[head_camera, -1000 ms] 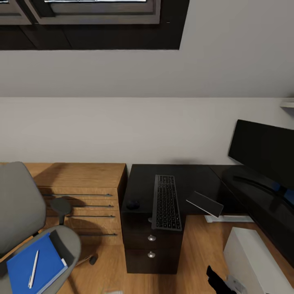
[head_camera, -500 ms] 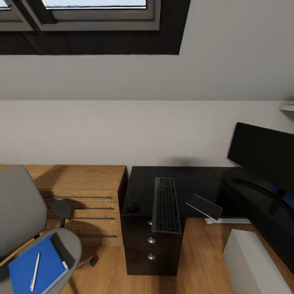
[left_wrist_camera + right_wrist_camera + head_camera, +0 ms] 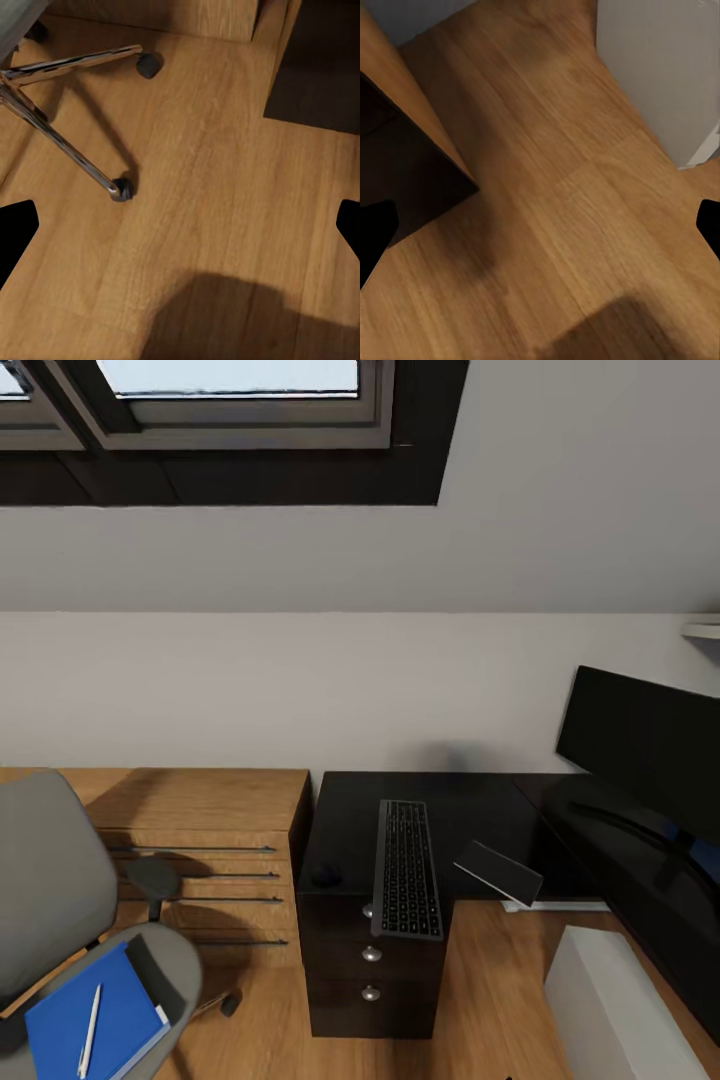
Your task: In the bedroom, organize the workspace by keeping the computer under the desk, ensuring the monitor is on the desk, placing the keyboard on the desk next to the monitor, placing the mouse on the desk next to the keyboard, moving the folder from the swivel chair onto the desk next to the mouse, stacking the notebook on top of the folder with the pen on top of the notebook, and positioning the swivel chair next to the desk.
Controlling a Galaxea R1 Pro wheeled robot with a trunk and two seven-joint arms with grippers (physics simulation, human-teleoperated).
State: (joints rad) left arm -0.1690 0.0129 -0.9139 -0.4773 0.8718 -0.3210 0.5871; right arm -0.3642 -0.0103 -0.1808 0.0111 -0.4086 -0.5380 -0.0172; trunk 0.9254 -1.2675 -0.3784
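The glossy black desk stands at centre right. On it lie the keyboard, overhanging the front edge, and the small mouse to its left. The monitor stands on the right wing. A dark notebook with a white edge rests at the desk's inner corner. The white computer sits on the floor at lower right. The grey swivel chair at left carries the blue folder with the pen on it. My left gripper and right gripper hang open over the floor.
A low wooden drawer cabinet fills the gap between chair and desk. The chair's silver star base and castors lie close under my left gripper. The black drawer unit and the computer's side flank my right gripper. Skylights are overhead.
The head view has tilted upward, so everything sits slightly lower and more skylight shows. The dark gripper tip at the bottom edge has left the picture. The objects have not moved.
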